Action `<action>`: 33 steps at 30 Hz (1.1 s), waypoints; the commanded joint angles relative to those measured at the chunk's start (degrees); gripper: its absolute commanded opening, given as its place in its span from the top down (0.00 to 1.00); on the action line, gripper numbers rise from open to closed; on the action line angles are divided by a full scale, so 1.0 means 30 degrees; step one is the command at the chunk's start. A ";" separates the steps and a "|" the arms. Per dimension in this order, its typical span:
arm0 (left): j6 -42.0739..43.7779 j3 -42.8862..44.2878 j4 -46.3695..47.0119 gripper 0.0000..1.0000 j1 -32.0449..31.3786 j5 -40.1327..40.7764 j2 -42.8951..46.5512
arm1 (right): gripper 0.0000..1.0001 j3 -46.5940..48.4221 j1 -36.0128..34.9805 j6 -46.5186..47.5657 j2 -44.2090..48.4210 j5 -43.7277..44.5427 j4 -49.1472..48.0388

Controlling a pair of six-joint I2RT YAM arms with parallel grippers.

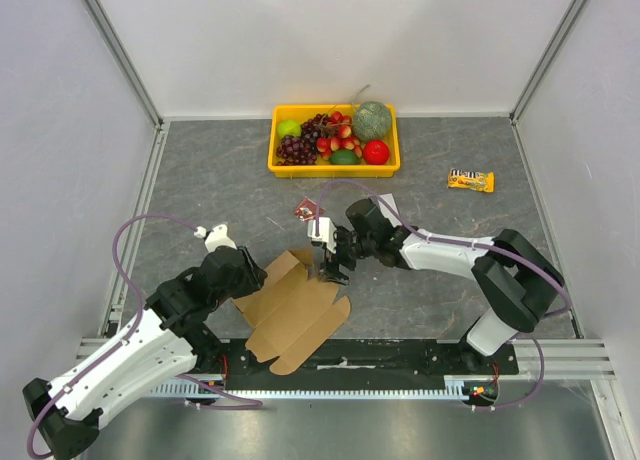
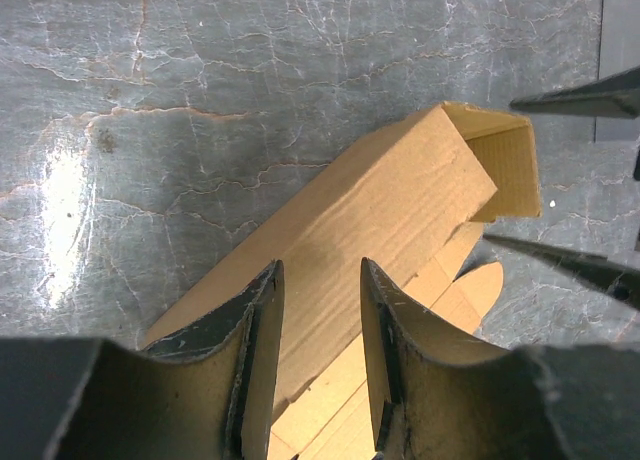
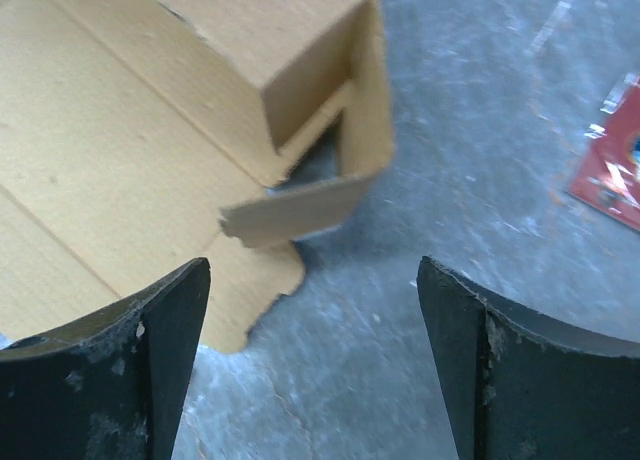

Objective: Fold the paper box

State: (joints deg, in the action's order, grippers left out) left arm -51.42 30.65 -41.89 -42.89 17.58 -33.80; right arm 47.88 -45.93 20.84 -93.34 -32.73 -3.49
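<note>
Right now the box [image 1: 297,308] lies near the table's [image 1: 200,180] near edge, just left of centre, between the two arms. It is only partly folded. One long wall stands up on its far left side with a short end flap bent round at the far corner, while the other panels and notched flaps lie flat toward the near edge.

The left tool [image 1: 247,276] sits at the near left end of the raised wall. Its fingers [image 2: 262,330] are half spread with cardboard filling the gap between them. Whether they pinch the wall or merely rest on it I cannot tell.

The right tool [image 1: 333,272] hangs just beside the box's far right corner, fingers [image 3: 150,365] spread wide with bare table between them, holding nothing.

A yellow tray [image 1: 334,166] of fruit stands at the middle of the far edge. A small red packet [image 1: 303,211] lies between tray and box, and a snack bar [image 1: 470,180] lies toward the far right corner, well apart from the box.
</note>
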 commanded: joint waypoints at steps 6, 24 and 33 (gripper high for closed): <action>-0.0058 -0.0023 0.0076 0.57 -0.0116 -0.0148 0.0076 | 0.16 0.1384 0.1481 -0.0178 0.0118 0.4963 -0.0006; 0.0030 -0.0023 0.0135 0.57 -0.0087 -0.0207 0.0017 | 0.36 0.3055 0.1864 -0.0941 -0.3515 -0.1826 -0.4199; 0.0088 -0.0023 0.0222 0.57 -0.0116 -0.0236 -0.0158 | 0.37 0.2411 0.1834 -0.1205 -0.3604 -0.4616 -0.3937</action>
State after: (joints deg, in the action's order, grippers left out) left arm -51.42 30.63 -41.87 -42.89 17.45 -33.74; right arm 54.98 -40.32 17.37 -104.22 -40.64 -14.39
